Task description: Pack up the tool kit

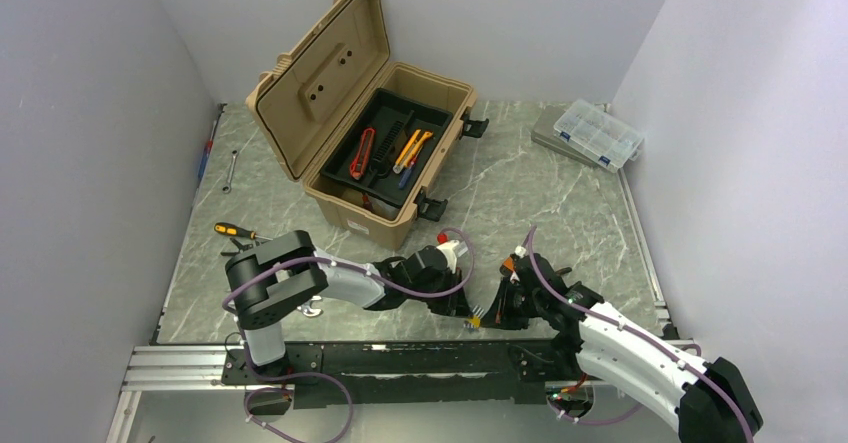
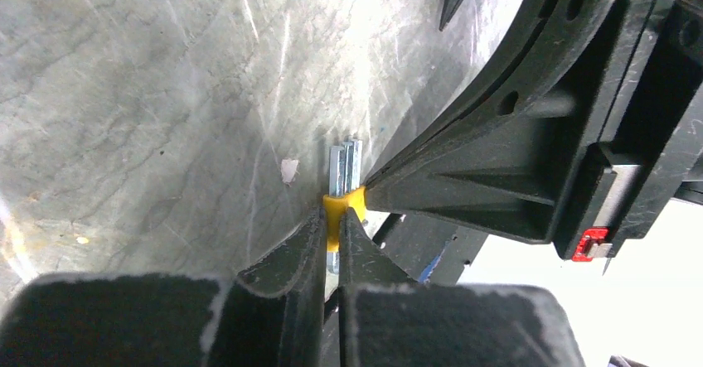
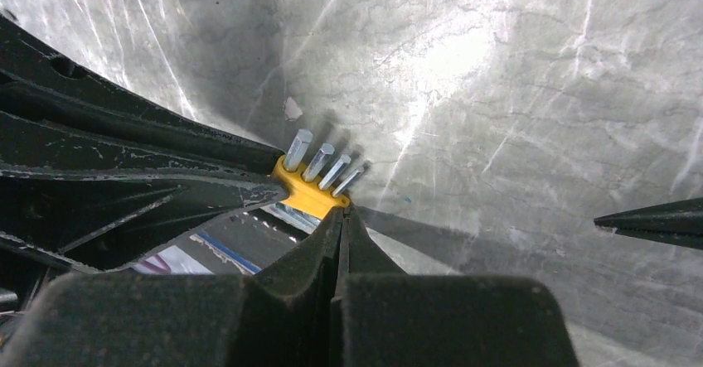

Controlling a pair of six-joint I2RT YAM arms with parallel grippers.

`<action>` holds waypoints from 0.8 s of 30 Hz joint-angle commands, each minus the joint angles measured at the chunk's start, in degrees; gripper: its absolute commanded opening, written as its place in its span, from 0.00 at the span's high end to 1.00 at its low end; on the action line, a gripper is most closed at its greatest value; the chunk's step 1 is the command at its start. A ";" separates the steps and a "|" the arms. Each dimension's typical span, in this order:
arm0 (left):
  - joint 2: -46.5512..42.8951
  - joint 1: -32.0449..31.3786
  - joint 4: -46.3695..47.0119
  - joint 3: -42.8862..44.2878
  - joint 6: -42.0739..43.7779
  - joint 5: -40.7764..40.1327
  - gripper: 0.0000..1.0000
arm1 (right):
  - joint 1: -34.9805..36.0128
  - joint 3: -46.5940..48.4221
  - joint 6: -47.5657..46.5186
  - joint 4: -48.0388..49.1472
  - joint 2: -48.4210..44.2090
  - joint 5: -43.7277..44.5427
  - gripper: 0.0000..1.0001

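Observation:
The tan toolbox stands open at the back, lid raised. Its black insert tray holds a red tool and a yellow-handled tool. A set of hex keys in a yellow holder is at the near middle of the table. My left gripper is shut on the yellow holder. My right gripper is shut, its tips touching the holder's corner. I cannot tell whether it pinches the holder. Both grippers meet low over the table.
A yellow-and-black screwdriver lies by the left arm. A small wrench and a red-and-blue tool lie along the left wall. A clear compartment organiser sits at the back right. Walls close in on three sides.

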 commanded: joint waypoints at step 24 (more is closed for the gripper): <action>-10.02 0.00 -3.82 1.46 5.03 -0.40 1.00 | 0.23 9.17 0.07 -17.11 -9.19 15.91 1.00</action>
